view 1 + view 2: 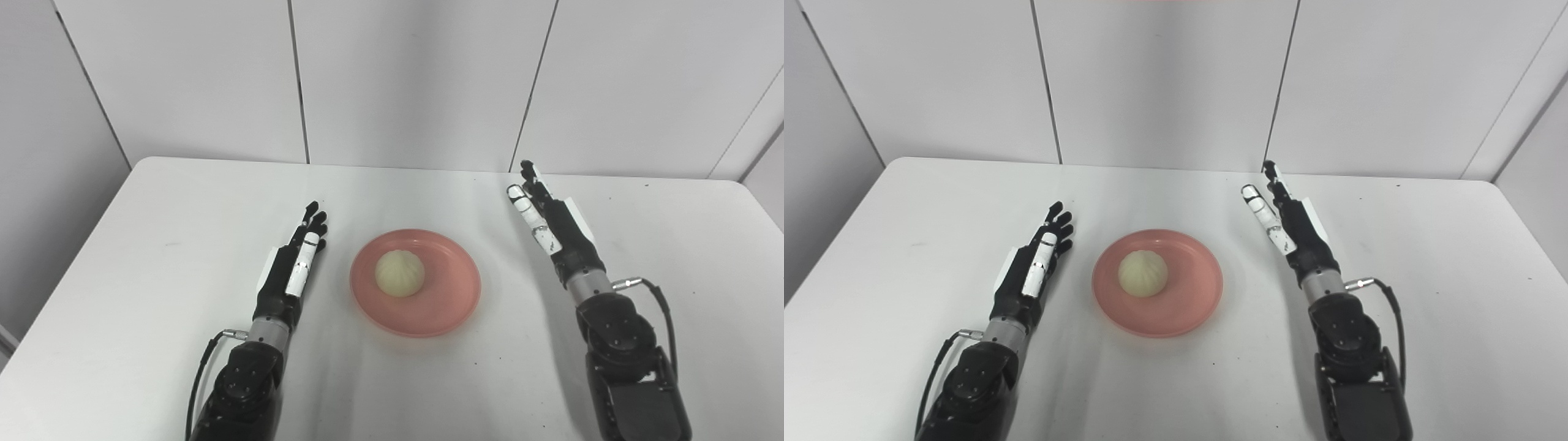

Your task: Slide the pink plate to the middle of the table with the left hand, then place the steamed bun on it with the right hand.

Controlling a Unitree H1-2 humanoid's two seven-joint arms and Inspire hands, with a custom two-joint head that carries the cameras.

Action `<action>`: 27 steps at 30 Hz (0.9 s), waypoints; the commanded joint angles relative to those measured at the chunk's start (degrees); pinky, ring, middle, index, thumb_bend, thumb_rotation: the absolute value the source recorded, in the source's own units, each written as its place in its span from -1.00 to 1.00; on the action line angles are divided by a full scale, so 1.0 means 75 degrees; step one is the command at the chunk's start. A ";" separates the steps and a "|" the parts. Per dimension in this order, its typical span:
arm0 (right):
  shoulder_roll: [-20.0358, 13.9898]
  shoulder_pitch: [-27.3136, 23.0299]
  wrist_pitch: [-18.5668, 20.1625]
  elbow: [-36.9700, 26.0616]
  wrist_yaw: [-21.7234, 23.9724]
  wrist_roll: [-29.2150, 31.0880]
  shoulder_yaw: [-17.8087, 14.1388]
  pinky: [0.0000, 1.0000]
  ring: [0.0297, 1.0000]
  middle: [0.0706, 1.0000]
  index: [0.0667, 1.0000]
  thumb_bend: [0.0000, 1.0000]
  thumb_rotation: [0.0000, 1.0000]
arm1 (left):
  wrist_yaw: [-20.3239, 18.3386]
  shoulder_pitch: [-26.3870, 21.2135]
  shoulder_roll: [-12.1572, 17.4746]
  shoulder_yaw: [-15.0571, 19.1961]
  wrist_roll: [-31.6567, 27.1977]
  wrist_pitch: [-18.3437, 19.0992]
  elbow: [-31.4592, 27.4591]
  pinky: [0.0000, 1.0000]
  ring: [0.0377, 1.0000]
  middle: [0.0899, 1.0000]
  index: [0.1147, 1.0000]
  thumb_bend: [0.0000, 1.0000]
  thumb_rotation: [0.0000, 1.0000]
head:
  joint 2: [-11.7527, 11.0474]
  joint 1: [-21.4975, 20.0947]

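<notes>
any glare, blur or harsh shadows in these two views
Left eye view: even, diffuse light; soft shadows beside the left hand and right hand; the plate and bun are sharp, with no strong glare. Right eye view: the same flat lighting and focus; a faint pinkish strip at the top edge.

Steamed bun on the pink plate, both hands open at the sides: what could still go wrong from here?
The steamed bun sits left of center on the pink plate, so a nudge could roll it toward the rim. The left hand lies close beside the plate; drawing it back carelessly might bump it. The right hand stands well clear.
</notes>
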 commanded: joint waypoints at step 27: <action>0.0756 0.1094 -0.0234 -0.0512 -0.0358 0.0921 0.0474 1.00 1.00 1.00 1.00 -0.56 1.00 | -0.0198 0.1227 -0.0180 -0.0094 -0.0003 0.0377 -0.0677 0.91 0.91 0.93 0.96 -0.22 1.00 | -0.0166 0.0550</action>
